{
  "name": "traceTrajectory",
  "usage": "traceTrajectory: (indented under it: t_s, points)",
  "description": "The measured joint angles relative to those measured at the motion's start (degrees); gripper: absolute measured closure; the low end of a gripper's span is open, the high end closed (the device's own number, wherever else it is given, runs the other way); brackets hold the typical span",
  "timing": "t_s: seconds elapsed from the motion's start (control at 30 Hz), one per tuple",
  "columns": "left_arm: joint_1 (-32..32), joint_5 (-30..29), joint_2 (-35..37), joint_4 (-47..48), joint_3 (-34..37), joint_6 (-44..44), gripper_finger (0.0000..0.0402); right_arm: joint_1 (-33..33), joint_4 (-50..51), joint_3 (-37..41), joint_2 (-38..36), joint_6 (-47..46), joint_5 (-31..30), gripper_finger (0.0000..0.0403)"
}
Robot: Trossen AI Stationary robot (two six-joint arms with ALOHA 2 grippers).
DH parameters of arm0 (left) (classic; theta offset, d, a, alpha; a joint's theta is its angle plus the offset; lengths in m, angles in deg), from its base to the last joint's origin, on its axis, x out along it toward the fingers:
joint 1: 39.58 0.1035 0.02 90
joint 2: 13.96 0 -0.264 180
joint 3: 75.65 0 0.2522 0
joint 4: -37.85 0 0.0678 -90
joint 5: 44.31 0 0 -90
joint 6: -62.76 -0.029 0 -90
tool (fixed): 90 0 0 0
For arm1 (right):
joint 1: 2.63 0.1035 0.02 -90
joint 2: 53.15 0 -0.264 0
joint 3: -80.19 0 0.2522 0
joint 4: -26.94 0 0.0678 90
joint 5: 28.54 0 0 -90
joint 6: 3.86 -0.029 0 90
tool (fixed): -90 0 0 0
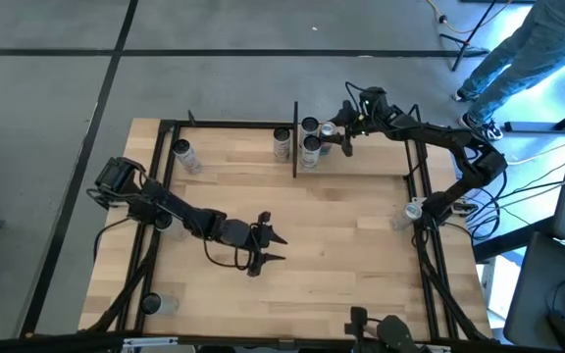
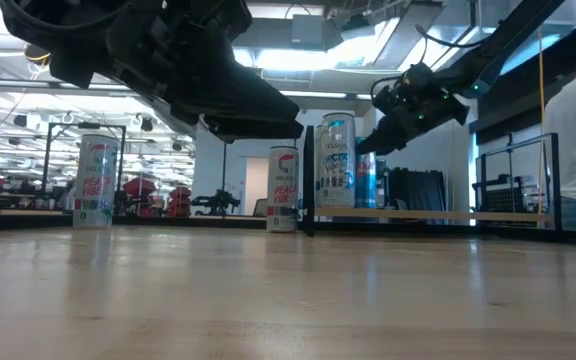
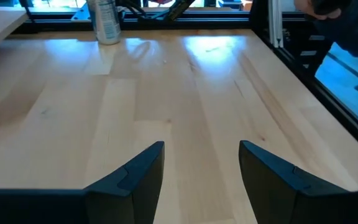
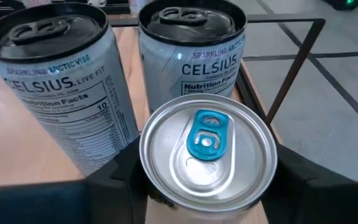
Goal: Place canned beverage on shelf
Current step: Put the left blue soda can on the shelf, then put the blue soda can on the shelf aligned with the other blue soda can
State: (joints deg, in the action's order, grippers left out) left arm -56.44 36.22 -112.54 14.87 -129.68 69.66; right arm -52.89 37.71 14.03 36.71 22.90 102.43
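While the left gripper (image 1: 268,245) idles open-fingered mid-table, the right gripper (image 1: 333,133) releases a silver can with a blue tab (image 4: 207,154) at the black-framed wooden shelf (image 1: 361,162), beside two grey Celsius cans (image 4: 55,81). Placement nearly done: release is under way.

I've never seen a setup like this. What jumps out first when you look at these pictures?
The right gripper grabs the eye: it is letting go of a silver can with a blue pull tab, right beside two Celsius cans standing at the far edge of the table, next to a black upright of the shelf. Nearer the middle of the wooden table, the left gripper sits open and empty.
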Motion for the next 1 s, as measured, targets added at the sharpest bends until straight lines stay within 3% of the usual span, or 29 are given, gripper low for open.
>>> traceTrajectory:
  t_s: [0.2, 0.37, 0.53, 0.67, 1.0]
  points:
    - [0.0, -0.5, 0.0, -0.2, 0.0, 0.0, 0.0208, 0.0, 0.1, 0.0, -0.8, -1.5, 0.0, 0.0069]
    - [0.0, -0.5, 0.0, -0.2, 0.0, 0.0, 0.0208, 0.0, 2.4, 0.0, -7.5, -4.1, -2.6, 0.0012]
    - [0.3, -0.5, 0.0, -0.2, 0.0, 0.0, 0.0208, 3.0, 10.4, 0.0, -19.0, -4.9, -9.8, 0.002]
    - [1.0, -0.5, 0.0, -0.2, 0.0, 0.0, 0.0208, 9.7, 18.0, 0.0, -27.5, -6.4, -17.3, 0.0031]
    - [0.7, -0.5, 0.0, 4.4, 0.0, -0.1, 0.0208, 26.7, 38.6, 0.0, -37.2, -27.6, -43.1, 0.0038]
